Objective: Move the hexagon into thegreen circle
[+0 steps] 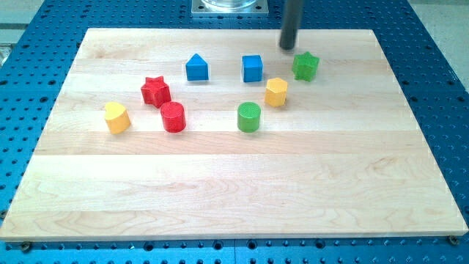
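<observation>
The yellow hexagon (276, 92) sits on the wooden board right of centre, in the upper half. The green circle (249, 116), a green cylinder, stands just below and to the left of it, a small gap apart. My tip (288, 48) is near the board's top edge, above the hexagon and just up-left of the green star (305, 66). It touches no block.
A blue cube (252, 68) lies up-left of the hexagon. A blue house-shaped block (196, 67), a red star (155, 91), a red cylinder (173, 116) and a yellow heart (116, 117) lie on the left half. The board (234, 191) rests on a blue perforated table.
</observation>
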You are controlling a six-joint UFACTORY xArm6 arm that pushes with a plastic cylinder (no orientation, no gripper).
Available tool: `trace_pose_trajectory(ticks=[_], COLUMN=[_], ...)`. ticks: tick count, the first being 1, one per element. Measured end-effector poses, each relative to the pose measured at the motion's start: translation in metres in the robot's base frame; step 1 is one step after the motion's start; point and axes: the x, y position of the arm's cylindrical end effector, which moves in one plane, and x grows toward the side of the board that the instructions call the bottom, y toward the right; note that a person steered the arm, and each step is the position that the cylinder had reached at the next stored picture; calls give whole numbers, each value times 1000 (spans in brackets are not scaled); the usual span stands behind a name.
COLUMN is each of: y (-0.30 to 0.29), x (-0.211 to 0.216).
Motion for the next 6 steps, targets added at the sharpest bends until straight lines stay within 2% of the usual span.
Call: trace_pose_trajectory(ticks=[1, 2, 3, 4, 5, 6], y=[-26, 38, 132, 121, 17, -25], x=[-16, 17, 69, 116, 126, 162])
